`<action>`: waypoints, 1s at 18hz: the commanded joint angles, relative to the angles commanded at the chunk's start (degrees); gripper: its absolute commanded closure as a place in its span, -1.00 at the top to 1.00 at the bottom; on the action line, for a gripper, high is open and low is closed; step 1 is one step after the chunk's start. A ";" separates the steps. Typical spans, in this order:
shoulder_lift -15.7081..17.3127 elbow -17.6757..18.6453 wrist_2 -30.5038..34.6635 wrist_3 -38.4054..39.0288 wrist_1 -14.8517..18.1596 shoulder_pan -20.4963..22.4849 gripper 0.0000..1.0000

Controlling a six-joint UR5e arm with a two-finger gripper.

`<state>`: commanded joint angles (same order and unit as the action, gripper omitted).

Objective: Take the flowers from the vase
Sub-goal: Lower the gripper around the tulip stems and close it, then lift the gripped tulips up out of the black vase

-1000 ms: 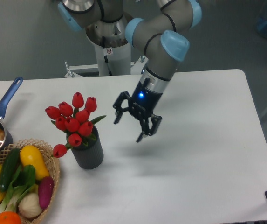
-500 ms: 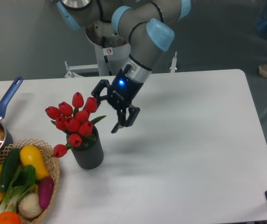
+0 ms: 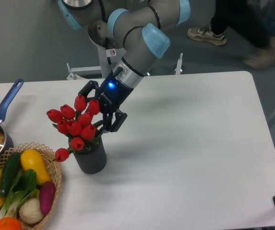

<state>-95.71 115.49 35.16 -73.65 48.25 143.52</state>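
The flowers (image 3: 76, 123), a bunch of red tulip buds with green stems and leaves, stand in the dark grey ribbed vase (image 3: 90, 156) at the table's front left. One bud hangs low on the left by the basket. My gripper (image 3: 95, 111) is open, its black fingers spread around the right side of the bunch at bud height. One finger (image 3: 85, 89) is behind the top bud and the other (image 3: 114, 121) is at the right of the bunch. I cannot tell whether the fingers touch the buds.
A wicker basket (image 3: 53, 168) with colourful vegetables stands at the front left, touching distance from the vase. A blue-handled pan (image 3: 3, 115) sits at the left edge. The arm's base (image 3: 109, 52) is behind the table. A person walks past at the back right.
My gripper has moved left from the table's middle to the flowers, staying open. The flowers and vase have not moved.
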 joint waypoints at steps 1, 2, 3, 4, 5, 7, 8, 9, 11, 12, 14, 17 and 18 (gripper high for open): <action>-0.09 0.17 -0.61 -0.09 -0.17 0.00 1.00; -0.44 0.18 -1.14 -0.09 -0.18 0.09 0.89; -0.70 0.18 -1.58 -0.44 -0.18 0.18 0.39; -0.88 0.18 -1.85 -0.79 -0.18 0.35 -0.08; -0.97 0.18 -1.85 -0.97 -0.18 0.35 -0.54; -1.05 0.18 -1.76 -1.06 -0.35 0.35 -1.00; -1.05 0.18 -1.59 -0.97 -0.53 0.35 -1.00; -1.05 0.18 -1.50 -0.97 -0.53 0.35 -1.00; -1.05 0.09 -1.50 -0.71 -0.53 0.53 -1.00; -1.05 0.18 -1.41 -0.44 -0.44 0.53 -1.00; -1.05 0.18 -1.24 -0.35 -0.44 0.70 -1.00; -1.05 -0.52 -1.32 0.34 -0.44 1.14 -1.00; -0.97 -0.87 -1.41 1.48 -0.44 1.23 -1.00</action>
<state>-96.68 114.61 33.75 -72.17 47.81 144.75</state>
